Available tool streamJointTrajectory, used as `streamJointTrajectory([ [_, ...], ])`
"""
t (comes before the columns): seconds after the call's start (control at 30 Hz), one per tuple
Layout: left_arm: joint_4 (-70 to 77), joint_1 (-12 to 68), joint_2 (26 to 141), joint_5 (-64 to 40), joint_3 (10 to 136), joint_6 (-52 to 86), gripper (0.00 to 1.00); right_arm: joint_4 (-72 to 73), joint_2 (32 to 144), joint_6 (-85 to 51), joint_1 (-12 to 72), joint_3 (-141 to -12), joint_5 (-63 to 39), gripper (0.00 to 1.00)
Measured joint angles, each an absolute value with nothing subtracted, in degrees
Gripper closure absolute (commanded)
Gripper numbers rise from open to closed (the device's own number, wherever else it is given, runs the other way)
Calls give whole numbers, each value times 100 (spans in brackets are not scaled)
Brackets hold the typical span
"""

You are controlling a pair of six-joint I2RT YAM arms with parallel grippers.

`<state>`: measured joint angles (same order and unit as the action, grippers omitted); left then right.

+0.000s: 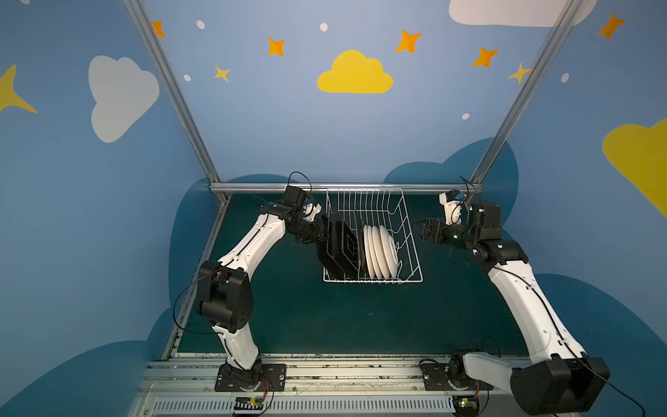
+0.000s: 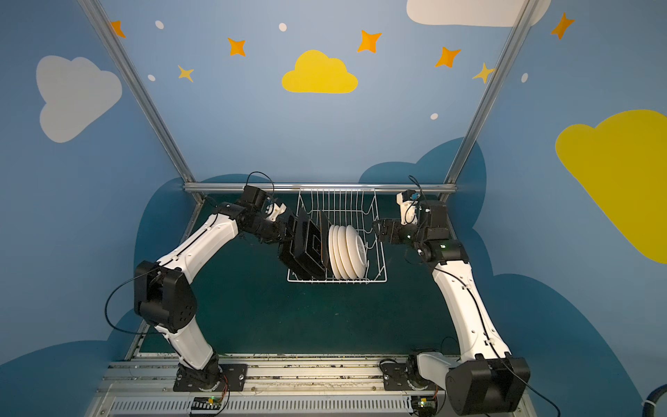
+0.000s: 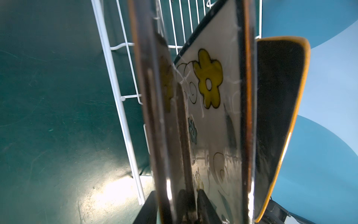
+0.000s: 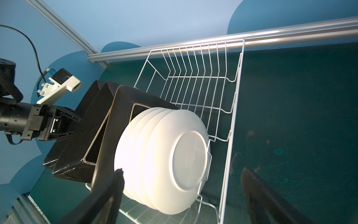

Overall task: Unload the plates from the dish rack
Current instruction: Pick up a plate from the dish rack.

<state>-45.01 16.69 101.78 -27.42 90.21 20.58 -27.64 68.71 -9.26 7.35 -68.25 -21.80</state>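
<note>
The white wire dish rack (image 1: 371, 281) (image 2: 337, 281) (image 4: 235, 108) stands at the back of the table. Several round white plates (image 1: 380, 252) (image 2: 346, 251) (image 4: 174, 159) stand on edge in its front half. Left of them stand three square plates. The outermost black-backed plate (image 1: 335, 249) (image 2: 305, 249) (image 3: 155, 116) tilts out over the rack's left side. My left gripper (image 1: 321, 231) (image 3: 177, 192) is closing on its rim. Behind it are the cream flowered plate (image 3: 209, 81) and a dark plate (image 3: 279, 116). My right gripper (image 1: 427, 231) (image 4: 182, 169) hangs open just right of the rack, holding nothing.
The green table surface (image 1: 325, 317) stretches in front of the rack. An aluminium rail (image 1: 346, 187) runs right behind the rack, with blue walls on three sides. Upright prongs (image 4: 193, 81) fill the rack's rear half.
</note>
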Motion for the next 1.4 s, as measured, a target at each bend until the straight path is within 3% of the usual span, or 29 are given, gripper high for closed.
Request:
streamJointTrajectory([
  [0.8,-4499,1769,10241,-2692,9030,2556,76,-2681,6864,-1004,735,-6726,-2156,6],
  [1.4,-4495,1778,10230,-2596,9026,2790,88,-2902,7039,-757,766,-6818,-2571,6],
])
